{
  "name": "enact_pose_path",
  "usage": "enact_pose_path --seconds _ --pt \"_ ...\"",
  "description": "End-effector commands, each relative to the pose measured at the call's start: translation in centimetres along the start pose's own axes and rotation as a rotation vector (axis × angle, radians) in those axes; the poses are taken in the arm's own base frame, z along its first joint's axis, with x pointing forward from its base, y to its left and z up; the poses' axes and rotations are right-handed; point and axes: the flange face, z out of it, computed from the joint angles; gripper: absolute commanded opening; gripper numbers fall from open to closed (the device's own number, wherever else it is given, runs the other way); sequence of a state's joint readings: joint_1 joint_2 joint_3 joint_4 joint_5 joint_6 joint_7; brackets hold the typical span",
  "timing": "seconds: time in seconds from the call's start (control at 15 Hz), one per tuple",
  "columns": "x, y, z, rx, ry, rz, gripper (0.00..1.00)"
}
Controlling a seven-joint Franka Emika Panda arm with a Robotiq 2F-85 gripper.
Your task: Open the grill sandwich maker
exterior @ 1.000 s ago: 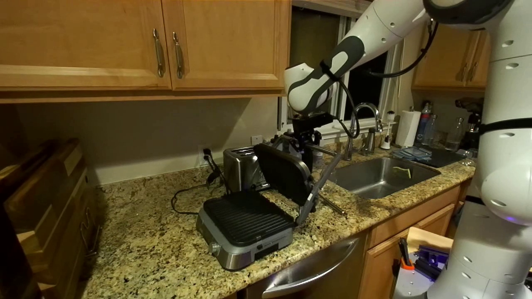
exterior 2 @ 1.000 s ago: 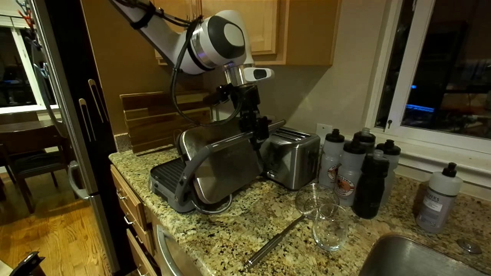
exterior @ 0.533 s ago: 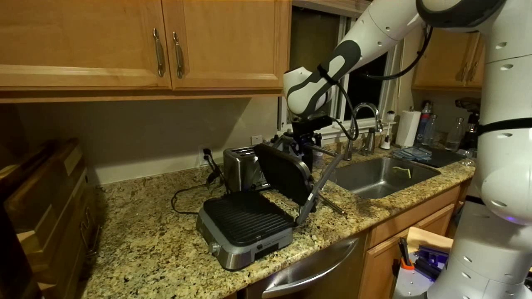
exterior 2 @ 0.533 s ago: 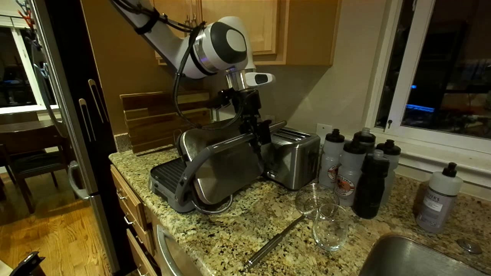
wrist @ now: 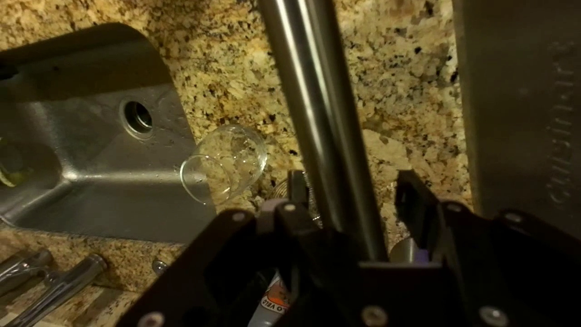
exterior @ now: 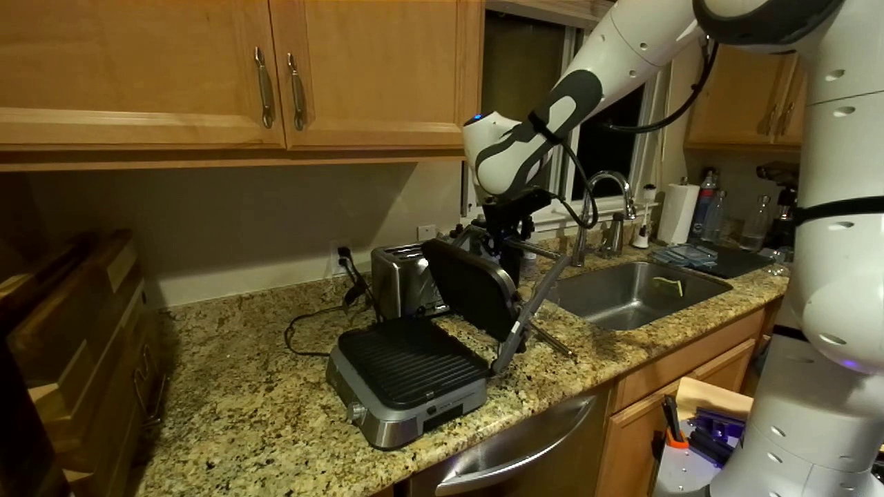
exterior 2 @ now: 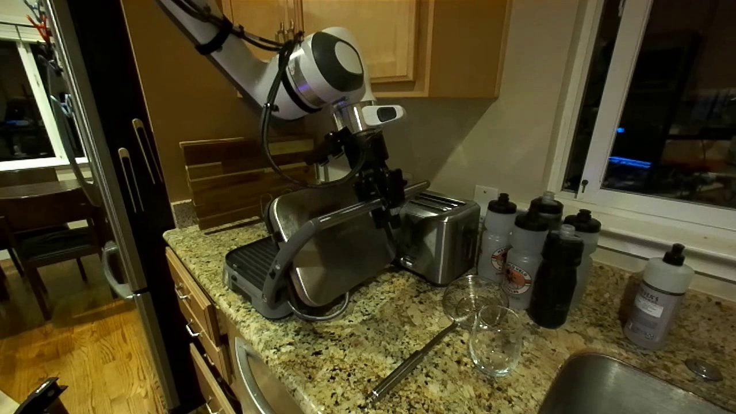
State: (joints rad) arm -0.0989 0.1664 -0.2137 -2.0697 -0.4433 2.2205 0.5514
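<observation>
Astride grill handle bar point(wrist: 317, 95), tool point(wrist: 350, 185) parted wide; contact unclear.

The silver-grey grill sandwich maker point(exterior: 434, 355) stands open on the speckled counter point(exterior: 242, 393), its lid point(exterior 2: 339, 259) raised and tilted, the ribbed black lower plate point(exterior: 404, 366) exposed.

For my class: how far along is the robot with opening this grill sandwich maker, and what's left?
Done: the grill sandwich maker looks open, its lid tilted up off the ribbed lower plate. In hand: the gripper is at the handle bar, jaws apart with the bar between them. Left: probably just backing the gripper away, since the bar does not look clamped.
</observation>
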Motion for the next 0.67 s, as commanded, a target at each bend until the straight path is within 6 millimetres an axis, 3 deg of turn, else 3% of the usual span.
enact_pose_path --seconds 0.0,0.2,0.6 --pt "-1.6 0.4 -2.2 -0.075 0.041 -0.018 0.85" --pt "-2.3 0.7 -4.5 -0.106 0.068 -0.044 0.99" --pt "-4.9 0.8 -10.7 0.023 0.088 -0.075 1.00"
